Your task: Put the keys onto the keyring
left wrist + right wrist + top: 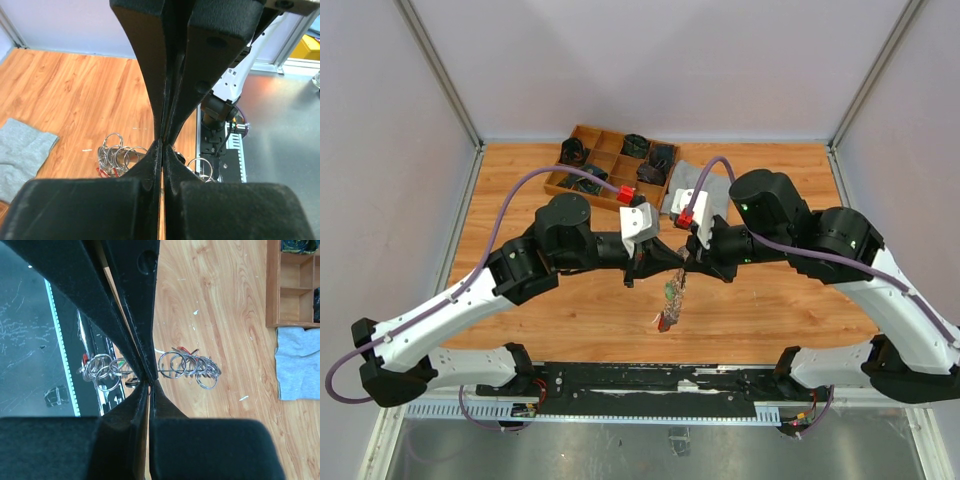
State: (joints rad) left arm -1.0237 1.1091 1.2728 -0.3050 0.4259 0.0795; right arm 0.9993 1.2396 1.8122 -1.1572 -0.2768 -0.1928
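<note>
My left gripper (658,266) and right gripper (696,263) meet tip to tip above the middle of the table. Both are shut on the thin wire of the keyring (669,297), which hangs between and below them. In the right wrist view the right gripper (148,383) pinches the wire, with bunches of silver rings (190,366) on either side and keys with a red tag (183,349) and a green tag (121,361). In the left wrist view the left gripper (163,146) is closed, with rings (117,152) beside it and a red tag (102,172).
A wooden compartment tray (582,135) holding dark items stands at the back, also in the right wrist view (272,285). A grey cloth (705,185) lies beside it. Small white scraps (243,398) dot the wood. The black base rail (640,380) runs along the near edge.
</note>
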